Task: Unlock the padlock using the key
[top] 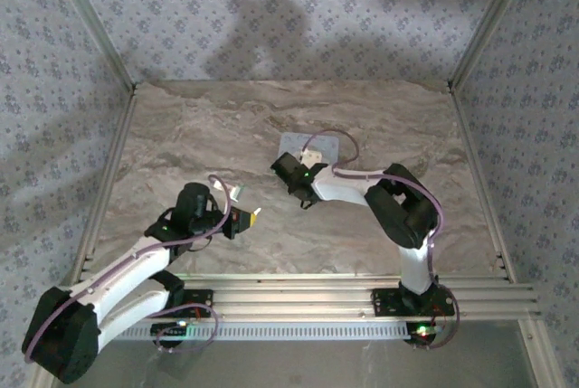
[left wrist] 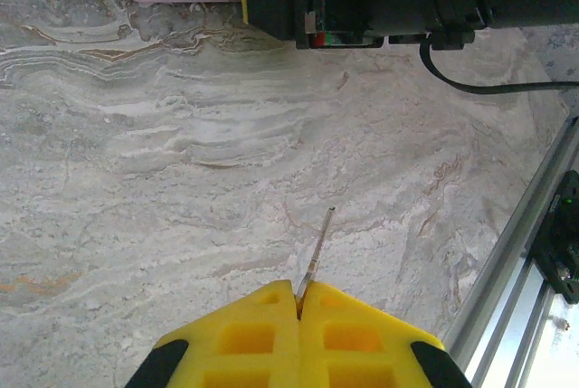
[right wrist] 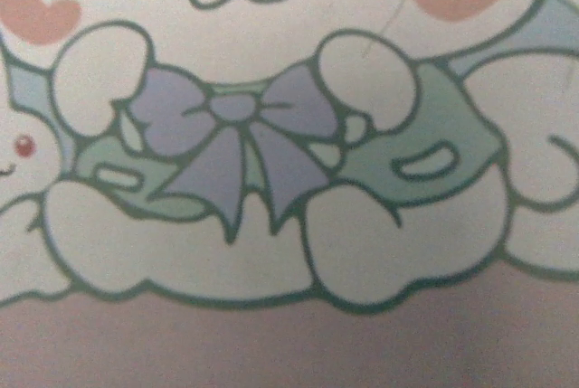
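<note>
1. Yellow fingers (left wrist: 258, 338), 2 of them, belong to the left gripper (left wrist: 300, 292). They are clenched together on the key (left wrist: 318, 241).
2. The key's thin metal blade sticks out forward from between them, leaning a little right, over the marble-patterned table (top: 217, 126).
3. From above, the left gripper hangs left of centre, near the table's front edge and well apart from the tin (top: 327, 143).
4. That grey-blue tin lies flat towards the far middle of the table, and the right gripper (top: 306, 162) sits over its near left part.
5. The right wrist camera is close to the tin's lid, which shows a blurred white cartoon figure with a lilac bow.
6. I cannot tell whether the right gripper is released or clenched.
7. I cannot tell where the padlock lies.
</note>
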You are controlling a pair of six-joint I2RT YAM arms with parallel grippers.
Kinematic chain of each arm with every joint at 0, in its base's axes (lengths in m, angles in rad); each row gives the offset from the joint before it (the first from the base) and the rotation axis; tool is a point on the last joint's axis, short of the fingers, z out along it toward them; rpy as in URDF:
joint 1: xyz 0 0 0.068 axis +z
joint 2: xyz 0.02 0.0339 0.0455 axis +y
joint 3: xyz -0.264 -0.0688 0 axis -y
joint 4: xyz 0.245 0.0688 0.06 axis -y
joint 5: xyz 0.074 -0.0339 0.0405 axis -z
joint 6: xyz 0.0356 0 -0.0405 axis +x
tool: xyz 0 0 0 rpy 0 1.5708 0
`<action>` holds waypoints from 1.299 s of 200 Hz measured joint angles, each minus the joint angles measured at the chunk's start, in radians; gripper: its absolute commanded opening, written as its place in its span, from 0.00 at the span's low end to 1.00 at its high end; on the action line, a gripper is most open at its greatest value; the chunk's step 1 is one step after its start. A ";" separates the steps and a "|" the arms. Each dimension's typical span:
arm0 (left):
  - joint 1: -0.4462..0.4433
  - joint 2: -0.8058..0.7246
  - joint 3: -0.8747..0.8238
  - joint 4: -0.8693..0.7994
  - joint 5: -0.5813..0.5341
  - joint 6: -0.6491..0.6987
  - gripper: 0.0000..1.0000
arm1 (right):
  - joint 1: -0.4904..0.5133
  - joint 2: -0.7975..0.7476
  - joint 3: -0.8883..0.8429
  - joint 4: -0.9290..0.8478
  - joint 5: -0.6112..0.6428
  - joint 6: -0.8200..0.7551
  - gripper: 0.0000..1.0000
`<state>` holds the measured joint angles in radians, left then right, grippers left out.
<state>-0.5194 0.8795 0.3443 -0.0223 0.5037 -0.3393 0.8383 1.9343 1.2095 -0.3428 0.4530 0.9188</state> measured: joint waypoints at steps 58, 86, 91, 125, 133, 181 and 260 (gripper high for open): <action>0.000 -0.004 -0.002 0.007 0.000 0.015 0.00 | -0.010 -0.039 0.051 -0.103 -0.150 -0.091 0.00; 0.000 0.006 -0.001 0.027 0.002 0.021 0.00 | -0.010 -0.076 0.078 -0.156 -0.245 -0.113 0.00; 0.000 0.011 -0.001 0.034 0.004 0.022 0.00 | -0.011 -0.085 0.081 -0.166 -0.270 -0.116 0.00; -0.021 0.070 0.006 0.090 0.010 0.032 0.00 | -0.030 -0.140 0.089 -0.212 -0.436 -0.119 0.00; -0.025 0.091 0.008 0.113 0.015 0.035 0.00 | -0.040 -0.154 0.090 -0.219 -0.475 -0.115 0.00; -0.027 0.307 0.090 0.274 0.057 0.037 0.00 | -0.116 -0.257 0.072 -0.228 -0.681 -0.069 0.00; -0.028 0.473 0.229 0.382 0.142 0.063 0.00 | -0.179 -0.381 -0.035 -0.196 -0.826 0.035 0.00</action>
<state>-0.5476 1.3529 0.5735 0.3599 0.6453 -0.2764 0.6594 1.5536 1.1744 -0.5392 -0.3733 0.9535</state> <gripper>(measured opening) 0.058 0.193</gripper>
